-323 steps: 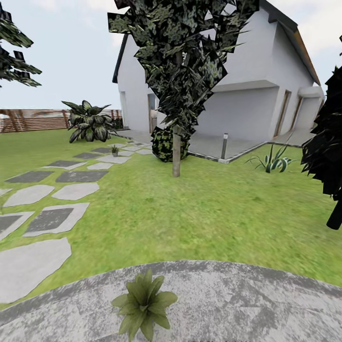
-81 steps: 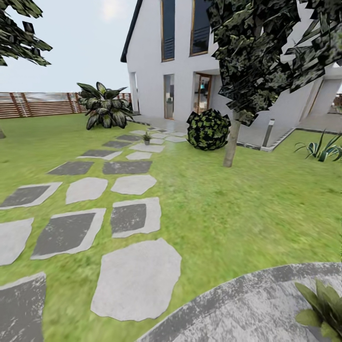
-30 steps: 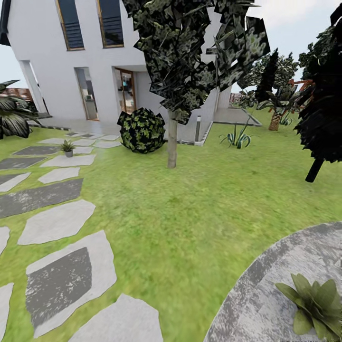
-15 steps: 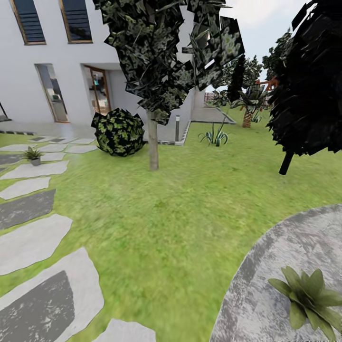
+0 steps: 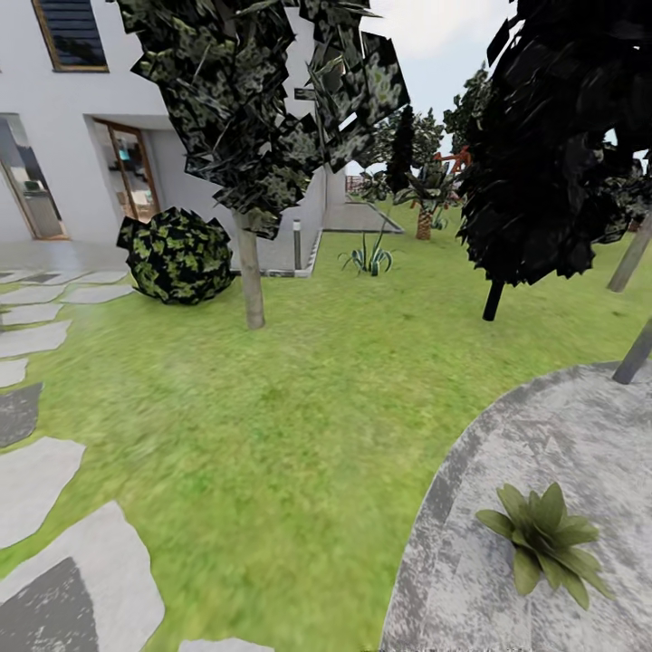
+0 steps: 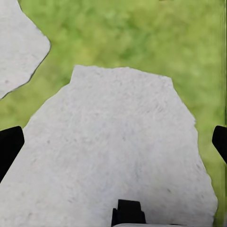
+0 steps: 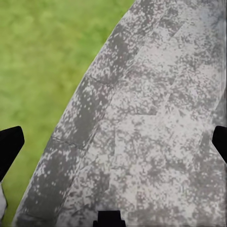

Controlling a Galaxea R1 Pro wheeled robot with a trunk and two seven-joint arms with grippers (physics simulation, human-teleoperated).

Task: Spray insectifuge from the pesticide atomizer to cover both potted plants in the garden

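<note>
One potted plant [image 5: 543, 546], a low rosette of broad green leaves, sits on the round grey paved patio [image 5: 471, 561] at the lower right of the head view. The other potted plant and the pesticide atomizer are out of view. My left gripper [image 6: 113, 146] is open, its black fingertips [image 6: 9, 147] wide apart over a pale stepping stone [image 6: 113, 156] in the lawn. My right gripper [image 7: 113, 146] is open too, with nothing between its fingertips [image 7: 9, 146]. It hangs above the patio's edge [image 7: 142, 132], where the paving meets grass.
A tree trunk [image 5: 251, 282] and a round bush [image 5: 176, 255] stand ahead on the left, before the white house [image 5: 72, 154]. A dark tree [image 5: 543, 154] and grey poles [image 5: 634, 355] rise at the right. Stepping stones [image 5: 36, 475] line the left, and lawn [image 5: 299, 426] lies between.
The head camera has turned right, so the whole scene slid left. The far potted plant on the stepping stones has left the picture, and the near plant sits further left.
</note>
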